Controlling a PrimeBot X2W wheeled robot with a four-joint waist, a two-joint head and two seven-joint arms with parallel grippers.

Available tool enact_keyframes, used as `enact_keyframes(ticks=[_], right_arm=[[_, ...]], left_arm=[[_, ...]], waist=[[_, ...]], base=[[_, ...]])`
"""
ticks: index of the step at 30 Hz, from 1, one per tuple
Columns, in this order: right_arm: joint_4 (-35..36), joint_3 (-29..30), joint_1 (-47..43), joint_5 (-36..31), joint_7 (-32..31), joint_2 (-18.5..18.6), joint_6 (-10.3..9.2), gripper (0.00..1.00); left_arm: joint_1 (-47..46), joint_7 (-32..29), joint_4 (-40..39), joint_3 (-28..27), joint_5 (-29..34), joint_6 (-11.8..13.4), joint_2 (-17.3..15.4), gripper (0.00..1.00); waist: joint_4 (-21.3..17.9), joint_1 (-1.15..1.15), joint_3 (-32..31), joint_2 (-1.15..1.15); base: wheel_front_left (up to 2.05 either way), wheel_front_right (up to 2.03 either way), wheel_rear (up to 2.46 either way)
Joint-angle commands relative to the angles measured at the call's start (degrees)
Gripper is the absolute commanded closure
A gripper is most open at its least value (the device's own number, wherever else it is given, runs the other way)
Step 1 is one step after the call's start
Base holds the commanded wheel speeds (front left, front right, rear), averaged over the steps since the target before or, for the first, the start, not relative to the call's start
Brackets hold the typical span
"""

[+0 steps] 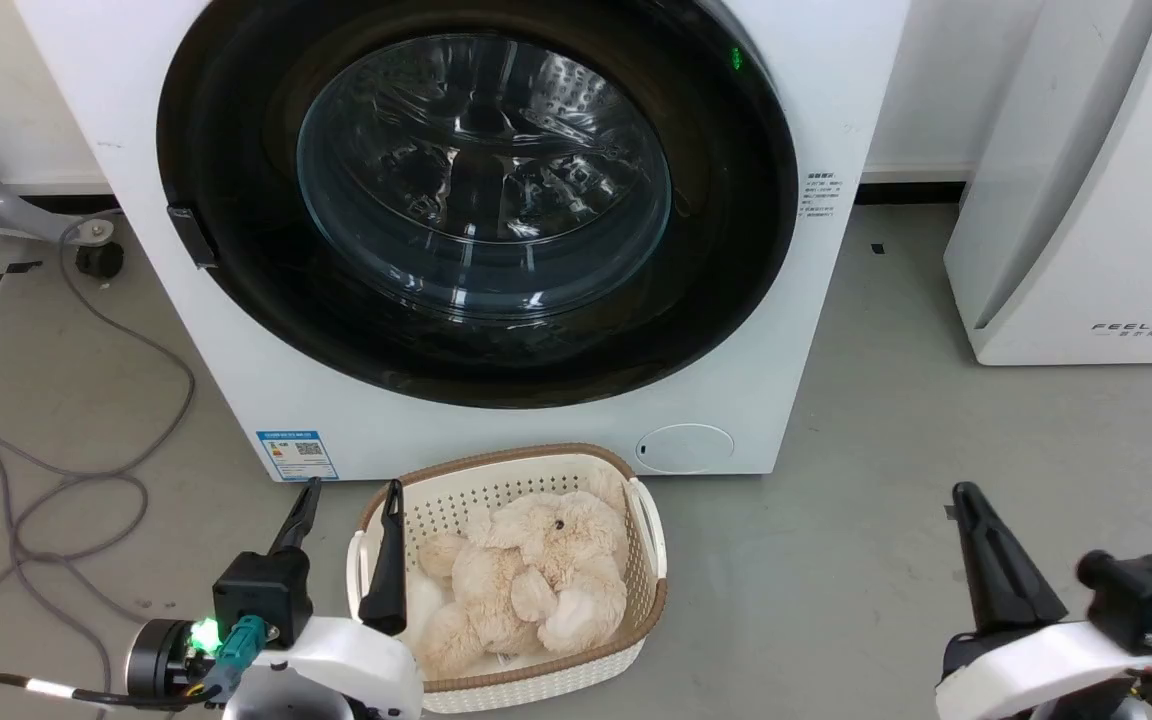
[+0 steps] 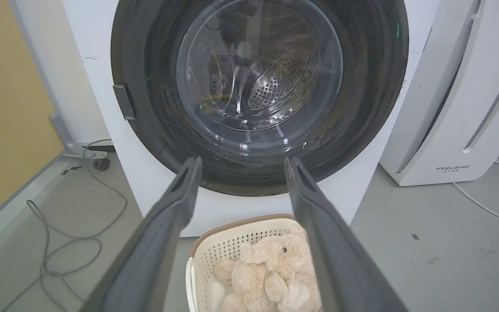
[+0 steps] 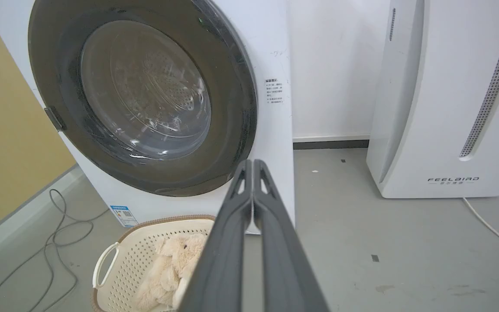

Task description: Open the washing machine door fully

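Note:
The washing machine (image 1: 816, 330) is a white front-loader facing me. Its door (image 1: 236, 250) lies shut flat against the front: a wide glossy black rim around a clear bulging glass centre, with a small dark latch at the rim's left edge. The door (image 2: 154, 130) also fills the top of the left wrist view, and the door (image 3: 232, 108) appears at an angle in the right wrist view. My left gripper (image 1: 351, 490) is open at the lower left, well short of the machine, empty. My right gripper (image 1: 966, 492) is shut at the lower right, holding nothing, its fingers (image 3: 249, 190) pressed together.
A cream basket (image 1: 636, 600) with a beige plush toy (image 1: 536, 580) stands on the floor just before the machine, beside my left gripper. A white FEELBIRD appliance (image 1: 1086, 250) stands to the right. Grey cables (image 1: 56, 480) loop on the floor at left.

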State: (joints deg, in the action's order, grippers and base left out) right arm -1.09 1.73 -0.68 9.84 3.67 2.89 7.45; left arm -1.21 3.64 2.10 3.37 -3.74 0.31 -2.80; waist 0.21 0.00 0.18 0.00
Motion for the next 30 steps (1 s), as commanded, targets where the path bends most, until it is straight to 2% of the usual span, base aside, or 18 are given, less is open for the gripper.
enact_keyframes(ticks=[1,9,17,30], right_arm=[[-0.16,0.37,0.47,2.83,0.64,-0.01,0.02,1.0],[-1.18,0.87,3.64,12.5,1.59,-0.01,0.02,1.0],[-4.03,3.46,10.96,20.61,0.32,0.46,0.02,1.0],[-16.61,7.89,30.66,37.65,-6.71,3.73,0.02,1.0]], left_arm=[[-0.86,0.65,0.22,0.45,-0.62,-0.08,-0.05,0.0],[-1.38,1.61,0.11,0.96,-1.66,0.25,-0.05,0.0],[-2.55,2.57,-0.45,1.03,-2.44,0.65,-0.05,0.0],[-6.09,4.13,-2.51,1.33,-2.98,0.94,-0.06,0.0]], waist=[[0.05,0.0,0.03,0.0],[-0.15,0.0,0.78,0.0],[-0.78,0.0,2.69,0.0],[-1.48,0.0,8.85,0.0]], base=[[0.0,0.0,0.0],[0.0,0.0,0.0],[0.0,0.0,0.0],[0.0,0.0,0.0]])
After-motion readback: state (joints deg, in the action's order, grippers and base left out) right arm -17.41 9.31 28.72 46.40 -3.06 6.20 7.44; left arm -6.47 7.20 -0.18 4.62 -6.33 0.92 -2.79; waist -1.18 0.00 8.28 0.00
